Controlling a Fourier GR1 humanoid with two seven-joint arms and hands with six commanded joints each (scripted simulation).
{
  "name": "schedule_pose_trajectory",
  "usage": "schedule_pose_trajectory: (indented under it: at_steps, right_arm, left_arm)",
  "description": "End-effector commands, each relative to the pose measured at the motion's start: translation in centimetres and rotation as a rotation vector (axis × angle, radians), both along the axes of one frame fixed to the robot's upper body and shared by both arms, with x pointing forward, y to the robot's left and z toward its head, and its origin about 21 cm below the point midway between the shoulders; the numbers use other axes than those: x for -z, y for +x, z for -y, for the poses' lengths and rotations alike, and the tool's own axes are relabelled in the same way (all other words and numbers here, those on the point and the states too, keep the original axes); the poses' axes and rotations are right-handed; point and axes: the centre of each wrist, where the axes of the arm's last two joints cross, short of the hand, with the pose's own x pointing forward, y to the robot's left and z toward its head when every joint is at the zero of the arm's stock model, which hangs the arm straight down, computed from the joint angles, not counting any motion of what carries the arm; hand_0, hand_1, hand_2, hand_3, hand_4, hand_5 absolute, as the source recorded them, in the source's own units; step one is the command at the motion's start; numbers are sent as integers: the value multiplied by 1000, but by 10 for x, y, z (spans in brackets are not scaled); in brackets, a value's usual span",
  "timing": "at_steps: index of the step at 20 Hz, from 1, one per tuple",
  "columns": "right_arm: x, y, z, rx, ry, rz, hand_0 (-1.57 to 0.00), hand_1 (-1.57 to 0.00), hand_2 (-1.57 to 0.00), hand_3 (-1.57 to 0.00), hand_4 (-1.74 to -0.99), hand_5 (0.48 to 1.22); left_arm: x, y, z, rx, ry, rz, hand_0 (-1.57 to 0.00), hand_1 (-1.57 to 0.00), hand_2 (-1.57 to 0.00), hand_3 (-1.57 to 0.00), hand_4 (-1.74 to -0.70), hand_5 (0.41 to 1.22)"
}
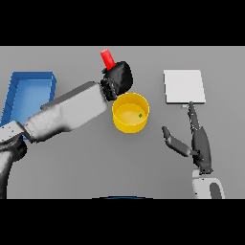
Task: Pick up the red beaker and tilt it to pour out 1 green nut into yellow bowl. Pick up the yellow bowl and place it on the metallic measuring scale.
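A blue bin [26,93] sits just beyond the left arm. The metallic measuring scale [184,86] lies just beyond the right hand [197,141], whose straight, spread fingers reach its near edge. The yellow bowl [130,113] stands just below the left hand [119,76], which is curled around the red beaker [107,58]. One green nut [140,115] lies inside the bowl.

A plain grey desk [86,167] fills the whole view under even, soft light; a blue tray [28,81] sits at its left edge
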Motion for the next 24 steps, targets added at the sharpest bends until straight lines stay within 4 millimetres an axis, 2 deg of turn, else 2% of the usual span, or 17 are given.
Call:
schedule_pose_trajectory:
  at_steps: [1, 6, 9, 11, 12, 13, 14, 16, 18, 20, 22, 24]
  right_arm:
    - [0, -1, 1, 4, 2, 8, 1, 1, 1, 1, -1225, 583]
    - [2, -2, 1, -11, -9, 29, 1, 1, 1, 1, -1210, 592]
    - [1, -1, -1, -7, -20, 33, 1, 1, 1, 1, -1207, 594]
    - [-3, -1, -4, -5, -19, 48, 1, 1, 1, 1, -1206, 592]
    - [-3, 0, -3, -5, -19, 48, 1, 1, 1, 1, -1209, 592]
    - [-1, 1, -2, -3, -25, 42, 1, 1, 1, 1, -1203, 592]
    - [2, 2, -3, -2, -24, 32, 1, 1, 1, 1, -1201, 592]
    - [1, 2, -2, -8, -10, 50, 1, 1, 1, 1, -1186, 596]
    - [-1, 0, 1, -15, 7, 58, 1, 1, 1, 1, -1181, 593]
    - [-2, 5, 2, -21, 48, 38, 1, 1, 1, 1, -1183, 595]
    - [-1, 4, 1, -30, 41, 40, 1, 1, 1, 1, -1200, 596]
    - [-1, 5, 2, -37, 44, 42, 1, 1, 1, 1, -1209, 593]
  left_arm:
    - [1, 1, 2, 13, 27, 16, -1571, -1571, -1571, -1568, -1735, 1221]
    - [1, 1, 11, 103, 140, 52, -1571, -1571, -1571, -1570, -1735, 1221]
    - [-6, 1, 14, 118, 175, 74, -1571, -1571, -1571, -1570, -1733, 1221]
    - [-26, 8, 14, 108, 158, 83, -1571, -1571, -1571, -1571, -1730, 1221]
    - [-43, 14, 14, 111, 134, 114, -1571, -1571, -1571, -1571, -1729, 1221]
    - [-57, 20, 11, 99, 110, 147, -1571, -1571, -1571, -1494, -1727, 1221]
    - [-76, 27, 6, 82, 91, 172, -1571, -1571, -1399, -1509, -1676, 1221]
    - [-116, 39, -4, 47, 15, 212, -1571, -1571, -1461, -1041, -1699, 1221]
    - [-147, 45, -10, -7, -65, 248, -1571, -1571, -1501, -1232, -1705, 1221]
    - [-168, 54, -24, -114, -185, 262, -1571, -1571, -1526, -1354, -1715, 1221]
    - [-187, 65, -52, -257, -372, 253, -1571, -1571, -1542, -1380, -1723, 1221]
    - [-193, 77, -92, -438, -591, 244, -1571, -1571, -1553, -1365, -1729, 1221]
